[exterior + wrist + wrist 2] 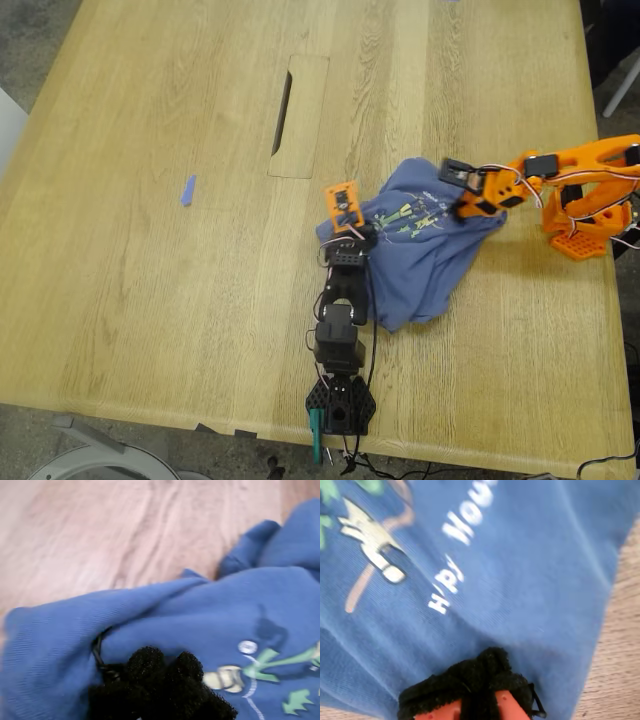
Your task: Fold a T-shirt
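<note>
Stretching wide, the wooden worktop (150, 250) holds the T-shirt (430, 260), which lies bunched up near the exterior view's right side. My first end effector (165, 672) is pinched tight on the blue cloth — and my second end effector (480, 680) is pinched on it too. A tiny blue scrap (188, 190) lies well apart.

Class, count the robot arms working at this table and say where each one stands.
2. One black arm is based at the near table edge, reaching to the T-shirt; one orange arm stands at the exterior view's right.
</note>
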Robot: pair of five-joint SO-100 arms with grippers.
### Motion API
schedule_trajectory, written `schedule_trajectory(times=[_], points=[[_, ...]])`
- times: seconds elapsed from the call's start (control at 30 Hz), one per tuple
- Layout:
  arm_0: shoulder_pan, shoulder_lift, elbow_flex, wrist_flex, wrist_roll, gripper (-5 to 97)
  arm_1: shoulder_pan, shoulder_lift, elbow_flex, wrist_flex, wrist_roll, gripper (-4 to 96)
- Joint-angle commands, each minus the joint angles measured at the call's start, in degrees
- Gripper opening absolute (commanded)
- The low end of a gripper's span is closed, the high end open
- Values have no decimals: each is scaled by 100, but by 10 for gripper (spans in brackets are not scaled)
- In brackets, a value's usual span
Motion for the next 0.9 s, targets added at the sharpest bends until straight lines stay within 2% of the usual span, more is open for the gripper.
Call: schedule_trajectory(times=[0.0,0.6,0.87], points=[[-668,615,193,70,-26,34,167,510,105,255,-18,-1],[-2171,2250,378,1143,-62,37,1626,1512,281,809,-53,-1],[-3085,3560,1740,1485,18,37,3015,2399,686,1336,-123,-1]])
